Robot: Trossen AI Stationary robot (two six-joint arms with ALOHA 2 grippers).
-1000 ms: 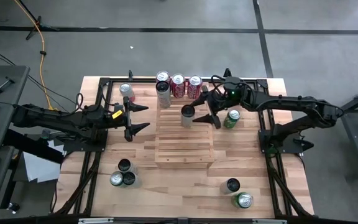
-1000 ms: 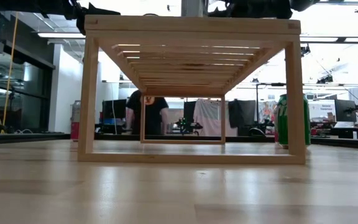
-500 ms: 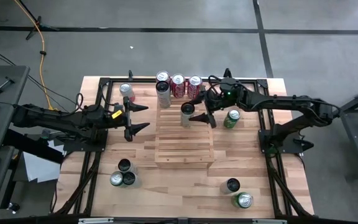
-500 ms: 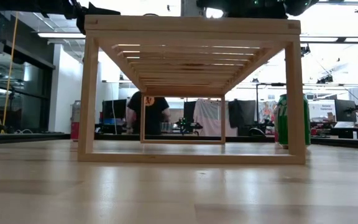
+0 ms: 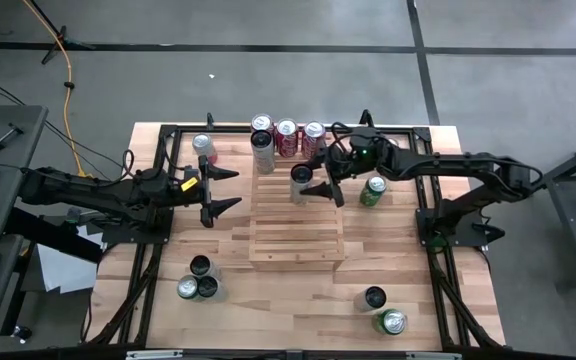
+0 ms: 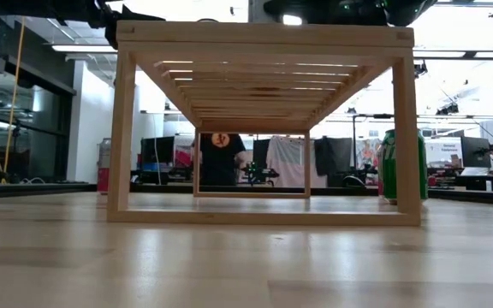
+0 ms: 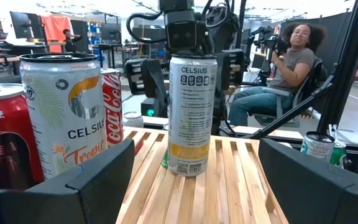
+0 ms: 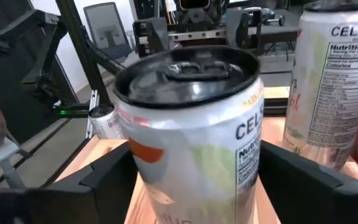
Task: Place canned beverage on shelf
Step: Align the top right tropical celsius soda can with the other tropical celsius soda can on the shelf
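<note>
Right hand (image 5: 318, 180) reaching in from the right, fingers spread, left hand (image 5: 226, 187) waiting open

Robotics lab or workshop. Grey concrete floor (image 5: 298, 80) with a yellow cable (image 5: 66, 70), butcher-block tabletop (image 5: 298, 290) in a black frame. Beyond it, desks with monitors (image 6: 478, 154), ceiling strip lights (image 6: 75, 49), a person (image 6: 221, 158) standing, another person (image 7: 278, 78) seated in an office chair.
</note>
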